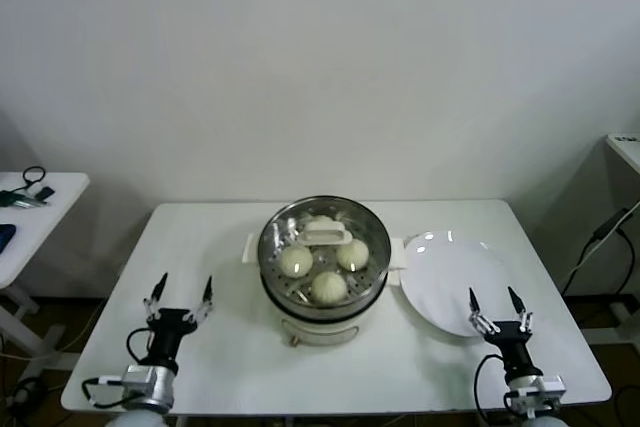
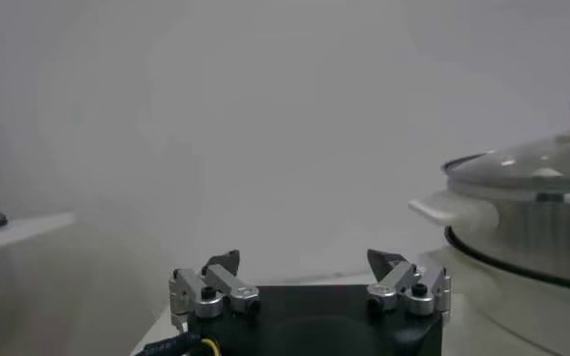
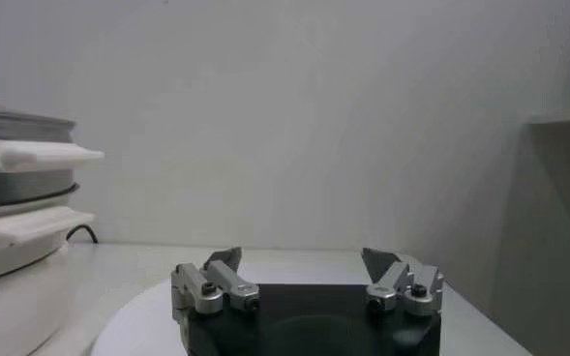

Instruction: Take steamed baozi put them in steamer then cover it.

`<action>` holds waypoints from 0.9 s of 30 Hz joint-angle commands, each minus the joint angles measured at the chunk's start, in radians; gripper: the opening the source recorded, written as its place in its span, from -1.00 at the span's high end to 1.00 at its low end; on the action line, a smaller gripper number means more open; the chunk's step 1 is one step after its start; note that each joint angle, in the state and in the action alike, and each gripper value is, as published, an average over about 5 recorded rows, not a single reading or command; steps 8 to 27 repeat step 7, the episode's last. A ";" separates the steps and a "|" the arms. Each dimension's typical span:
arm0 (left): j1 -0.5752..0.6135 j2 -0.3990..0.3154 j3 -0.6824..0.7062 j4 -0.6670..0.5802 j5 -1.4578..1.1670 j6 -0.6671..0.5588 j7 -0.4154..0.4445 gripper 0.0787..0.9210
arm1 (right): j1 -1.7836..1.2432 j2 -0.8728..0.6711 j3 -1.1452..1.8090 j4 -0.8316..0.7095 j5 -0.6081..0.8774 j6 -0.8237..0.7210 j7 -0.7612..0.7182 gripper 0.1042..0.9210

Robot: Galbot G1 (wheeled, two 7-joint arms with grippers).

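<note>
My left gripper (image 1: 181, 290) is well above the near left part of the white table (image 1: 230, 367), fingers spread wide, nothing between them; the left wrist view confirms a broad empty gap. My right gripper (image 1: 497, 305) mirrors it at the near right, just over the near edge of the white plate (image 1: 440, 277), likewise wide open and holding nothing. Both arms are well apart from the work but only the right looks parked. Moving outward: the steamer (image 1: 323, 297) stands at table centre between my two grippers, steel pot on its white base, side handles showing. Inside it I count three steamed baozi (image 1: 329, 287) clearly on the perforated tray, with a fourth pale shape partly hidden under the white bar handle; I cannot confirm that one outright. The cover (image 1: 325, 235) appears seated on the pot: the white handle lies across the centre in the head view, and the left wrist view shows a glass dome with a metal rim resting on the pot's lip. The plate is bare, touching or just beside the steamer's right handle. Judgement: loading is done and the lid is on, so the task reads as complete or nearly so; the only thing left to check is whether the cover sits flush all round, which I cannot tell from here.
</note>
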 commanded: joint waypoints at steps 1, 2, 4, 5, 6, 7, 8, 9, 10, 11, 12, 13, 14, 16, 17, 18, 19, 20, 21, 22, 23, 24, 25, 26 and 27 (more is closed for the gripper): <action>0.000 0.007 -0.018 0.093 -0.084 -0.061 -0.001 -0.77 | 0.000 0.001 -0.004 -0.002 0.006 -0.002 0.001 -0.76; 0.002 0.005 -0.015 0.089 -0.087 -0.060 0.003 -0.77 | 0.000 0.001 -0.004 -0.001 0.007 -0.003 0.001 -0.76; 0.004 0.003 -0.011 0.084 -0.093 -0.061 0.010 -0.77 | 0.001 0.001 -0.004 -0.001 0.008 -0.005 0.001 -0.76; 0.005 0.002 -0.010 0.082 -0.094 -0.061 0.012 -0.77 | 0.002 0.001 -0.005 -0.001 0.008 -0.005 0.001 -0.76; 0.005 0.002 -0.010 0.081 -0.095 -0.061 0.013 -0.77 | 0.002 0.001 -0.005 -0.001 0.008 -0.006 0.001 -0.76; 0.005 0.002 -0.010 0.081 -0.094 -0.062 0.013 -0.77 | 0.003 0.001 -0.005 -0.001 0.008 -0.006 0.001 -0.76; 0.005 0.002 -0.010 0.081 -0.094 -0.062 0.013 -0.77 | 0.003 0.001 -0.005 -0.001 0.008 -0.006 0.001 -0.76; 0.005 0.002 -0.010 0.081 -0.094 -0.062 0.013 -0.77 | 0.003 0.001 -0.005 -0.001 0.008 -0.006 0.001 -0.76; 0.005 0.002 -0.010 0.081 -0.094 -0.062 0.013 -0.77 | 0.003 0.001 -0.005 -0.001 0.008 -0.006 0.001 -0.76; 0.005 0.002 -0.010 0.081 -0.094 -0.062 0.013 -0.77 | 0.003 0.001 -0.005 -0.001 0.008 -0.006 0.001 -0.76; 0.005 0.002 -0.010 0.081 -0.094 -0.062 0.013 -0.77 | 0.003 0.001 -0.005 -0.001 0.008 -0.006 0.001 -0.76; 0.005 0.002 -0.010 0.081 -0.094 -0.062 0.013 -0.77 | 0.003 0.001 -0.005 -0.001 0.008 -0.006 0.001 -0.76; 0.005 0.002 -0.010 0.081 -0.094 -0.062 0.013 -0.77 | 0.003 0.001 -0.005 -0.001 0.008 -0.006 0.001 -0.76; 0.005 0.002 -0.010 0.081 -0.094 -0.062 0.013 -0.77 | 0.003 0.001 -0.005 -0.001 0.008 -0.006 0.001 -0.76; 0.005 0.002 -0.010 0.081 -0.094 -0.062 0.013 -0.77 | 0.003 0.001 -0.005 -0.001 0.008 -0.006 0.001 -0.76; 0.005 0.002 -0.010 0.081 -0.094 -0.062 0.013 -0.77 | 0.003 0.001 -0.005 -0.001 0.008 -0.006 0.001 -0.76; 0.005 0.002 -0.010 0.081 -0.094 -0.062 0.013 -0.77 | 0.003 0.001 -0.005 -0.001 0.008 -0.006 0.001 -0.76; 0.005 0.002 -0.010 0.081 -0.094 -0.062 0.013 -0.77 | 0.003 0.001 -0.005 -0.001 0.008 -0.006 0.001 -0.76; 0.005 0.002 -0.010 0.081 -0.094 -0.062 0.013 -0.77 | 0.003 0.001 -0.005 -0.001 0.008 -0.006 0.001 -0.76; 0.005 0.002 -0.010 0.081 -0.094 -0.062 0.013 -0.77 | 0.003 0.001 -0.005 -0.001 0.008 -0.006 0.001 -0.76; 0.005 0.002 -0.010 0.081 -0.094 -0.062 0.013 -0.77 | 0.003 0.001 -0.005 -0.001 0.008 -0.006 0.001 -0.76; 0.005 0.002 -0.010 0.081 -0.094 -0.062 0.013 -0.77 | 0.003 0.001 -0.005 -0.001 0.008 -0.006 0.001 -0.76; 0.005 0.002 -0.010 0.081 -0.094 -0.062 0.013 -0.77 | 0.003 0.001 -0.005 -0.001 0.008 -0.006 0.001 -0.76; 0.005 0.002 -0.010 0.081 -0.094 -0.062 0.013 -0.77 | 0.003 0.001 -0.005 -0.001 0.008 -0.006 0.001 -0.76; 0.005 0.002 -0.010 0.081 -0.094 -0.062 0.013 -0.77 | 0.003 0.001 -0.005 -0.001 0.008 -0.006 0.001 -0.76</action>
